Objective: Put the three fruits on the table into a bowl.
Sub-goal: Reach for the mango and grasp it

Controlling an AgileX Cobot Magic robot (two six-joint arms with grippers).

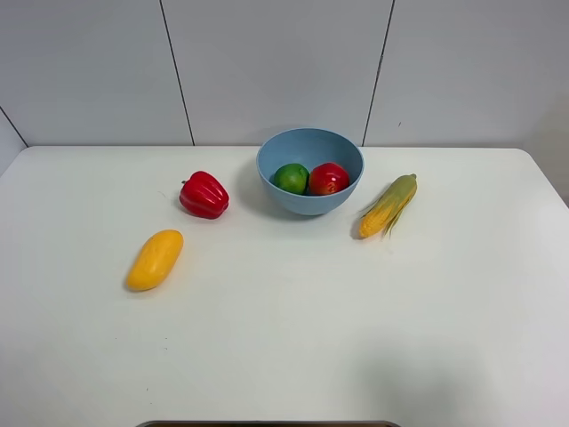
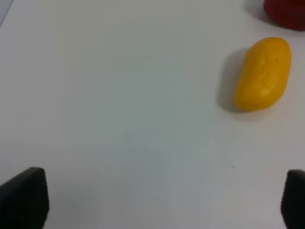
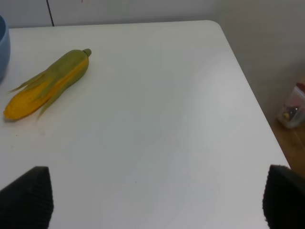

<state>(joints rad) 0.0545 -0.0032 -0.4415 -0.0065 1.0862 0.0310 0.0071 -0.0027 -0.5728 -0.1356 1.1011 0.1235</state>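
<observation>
White table [image 1: 356, 338]; mango [image 2: 263, 74] apart from spread left fingers [image 2: 26, 198]; right fingers [image 3: 26, 198] spread

1. The near half of the table [image 1: 293, 347] lies bare, open for passing.
2. The mango [image 1: 155, 259] lies on the left with room all round; the bell pepper [image 1: 204, 195] sits beyond it, apart.
3. The corn cob [image 1: 388, 205] lies near the right flank of the bowl [image 1: 307, 205].

Matte black, finely ribbed tips on left claw [image 2: 159, 198] and right claw [image 3: 155, 196].
</observation>
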